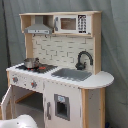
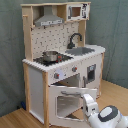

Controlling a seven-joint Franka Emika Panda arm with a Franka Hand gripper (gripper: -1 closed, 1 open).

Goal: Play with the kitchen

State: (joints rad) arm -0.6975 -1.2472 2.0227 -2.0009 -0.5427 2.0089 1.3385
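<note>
The kitchen (image 1: 60, 75) is a tall white and light-wood toy seen in both exterior views, with a grey hood (image 1: 37, 27), a microwave (image 1: 72, 22), a black stovetop (image 1: 37, 67), a grey sink (image 1: 72, 74) and a black faucet (image 1: 82, 59). A small metal pot (image 2: 50, 56) stands on the stovetop. The oven door (image 2: 67, 100) hangs open, tilted outward. In the second exterior view, my gripper (image 2: 87, 100) is at the door's upper right corner, right against it. Only the arm's white body (image 1: 20, 122) shows in the first exterior view.
A wooden floor (image 2: 20, 120) lies in front of the toy and a grey-green curtain (image 2: 115, 30) hangs behind it. In the first exterior view the open door (image 1: 5, 102) stands out at the lower left. A rounded counter end (image 1: 102, 79) juts out on the first exterior view's right.
</note>
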